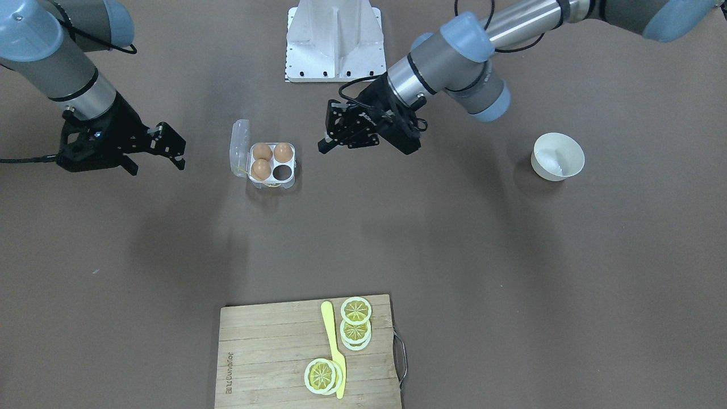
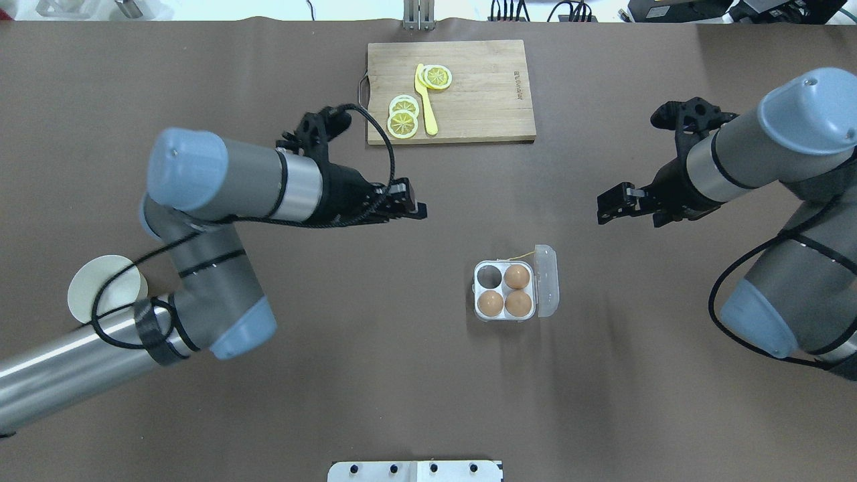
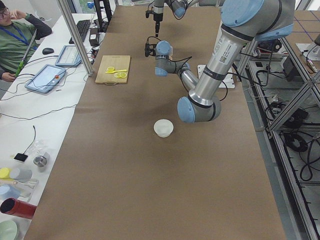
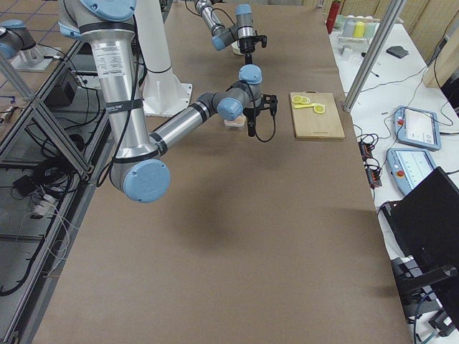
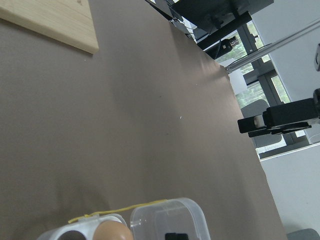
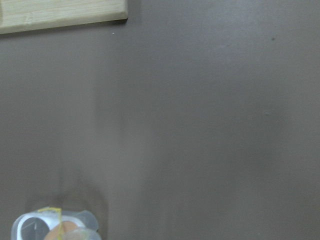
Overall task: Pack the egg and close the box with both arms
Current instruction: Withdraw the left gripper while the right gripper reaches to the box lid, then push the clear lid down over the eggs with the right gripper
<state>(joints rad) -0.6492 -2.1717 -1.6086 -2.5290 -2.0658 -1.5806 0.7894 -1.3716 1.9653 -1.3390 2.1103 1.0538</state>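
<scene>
Three eggs packed, lid not yet shut, both arms clear of the box.
The box [image 2: 504, 317] sits on the table [image 2: 375, 375] holding three eggs [image 2: 517, 276], its lid [image 2: 548, 281] open. The left fingers [image 2: 414, 213] are shut and the right fingers [image 2: 612, 199] spread, both empty. Likely risk: pushing the lid unbraced slides or tips the box.

Even, diffuse light from above leaves only soft, wide shadows on the matte brown table [image 1: 511, 272], and a faint one beside the bowl [image 1: 558, 156]. A glare streak runs along the left arm [image 1: 522, 23]. Windows burn white at the left wrist view's right edge. The right wrist view is dim and hazy, with the box [image 6: 35, 225] blurred in its bottom-left corner.
</scene>
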